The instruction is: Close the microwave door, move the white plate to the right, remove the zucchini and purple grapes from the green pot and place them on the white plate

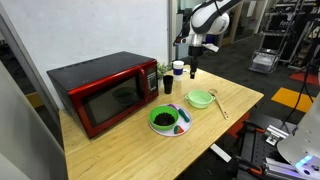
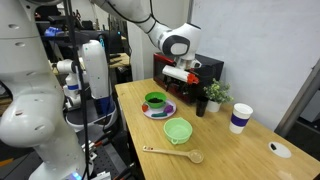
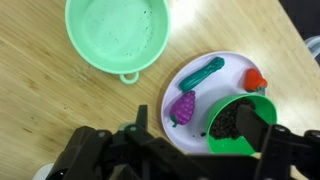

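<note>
Green pot point(image 3: 110, 35): one, empty, at ten o'clock from the white plate point(image 3: 228, 88).
Purple grapes point(image 3: 183, 105): one bunch, on the plate at nine o'clock, where the task wants it.
Zucchini point(image 3: 203, 72): one, at eleven o'clock.
Hand point(image 3: 172, 140): spread, pinching nothing, above the surface point(image 3: 40, 100); both pieces already delivered.

Bright, even indoor light from overhead | soft faint shadows on table point(image 1: 118, 150) | low resolution, fine detail smeared | wrist view bottom edge dark, blurred
</note>
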Robot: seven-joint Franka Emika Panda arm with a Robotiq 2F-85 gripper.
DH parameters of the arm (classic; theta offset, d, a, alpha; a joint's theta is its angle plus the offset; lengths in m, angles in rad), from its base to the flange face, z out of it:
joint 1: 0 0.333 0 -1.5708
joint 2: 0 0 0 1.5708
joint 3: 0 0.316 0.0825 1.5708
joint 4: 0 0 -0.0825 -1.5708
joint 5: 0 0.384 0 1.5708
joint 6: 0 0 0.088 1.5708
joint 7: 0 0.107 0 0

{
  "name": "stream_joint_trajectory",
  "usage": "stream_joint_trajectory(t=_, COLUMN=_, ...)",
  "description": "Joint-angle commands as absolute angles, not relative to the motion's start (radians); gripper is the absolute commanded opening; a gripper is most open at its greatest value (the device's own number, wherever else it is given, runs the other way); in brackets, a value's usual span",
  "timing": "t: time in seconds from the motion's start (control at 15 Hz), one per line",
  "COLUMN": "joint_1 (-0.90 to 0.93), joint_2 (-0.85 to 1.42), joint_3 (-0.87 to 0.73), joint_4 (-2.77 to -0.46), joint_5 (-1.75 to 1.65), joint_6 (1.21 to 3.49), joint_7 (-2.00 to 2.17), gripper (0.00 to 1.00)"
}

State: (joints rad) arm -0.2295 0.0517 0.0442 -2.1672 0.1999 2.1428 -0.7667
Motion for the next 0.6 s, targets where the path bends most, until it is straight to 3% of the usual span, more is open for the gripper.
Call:
stream_joint_trajectory(t=0.0, joint_1=-0.173, joint_2=-0.060, joint_3=-0.012, joint_4=-2.187, joint_5=0.125, joint_6=1.999, joint_7=-0.829, gripper=1.00)
stream_joint_trajectory(t=0.53, joint_1=-0.091, joint_2=-0.222, joint_3=-0.033, joint_4=-2.221, joint_5=0.002, joint_6=1.865, joint_7=-0.629, gripper=1.00)
